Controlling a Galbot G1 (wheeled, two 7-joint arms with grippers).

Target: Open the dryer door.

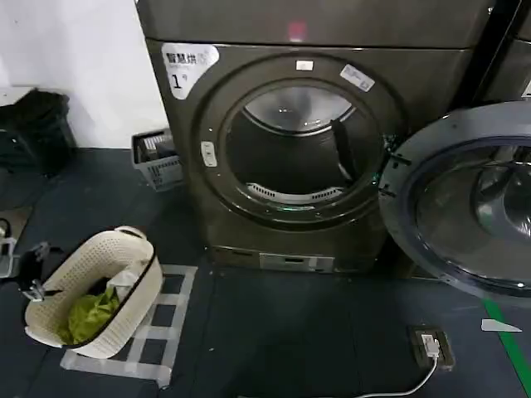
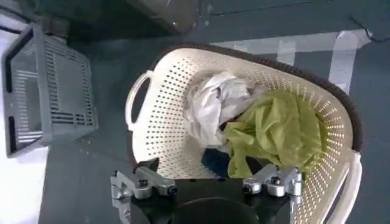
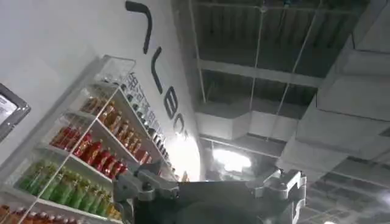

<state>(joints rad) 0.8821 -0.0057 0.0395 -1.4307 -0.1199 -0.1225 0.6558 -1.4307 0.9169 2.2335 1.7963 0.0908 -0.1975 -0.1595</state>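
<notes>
My left gripper (image 2: 210, 185) hangs with its fingers spread and empty over the cream perforated plastic laundry basket (image 1: 137, 286) of white and green cloth, while my right gripper (image 3: 210, 189), also spread and empty, points up at a ceiling and a shelf of drink bottles (image 3: 79, 158). The large round chrome-ringed, dark-glass dryer door (image 1: 465, 207) already stands swung wide at the right of the big bronze-grey metal dryer (image 1: 249, 224). I judge it heavy, stiff and slick on the glass, best held by the grey rim.
</notes>
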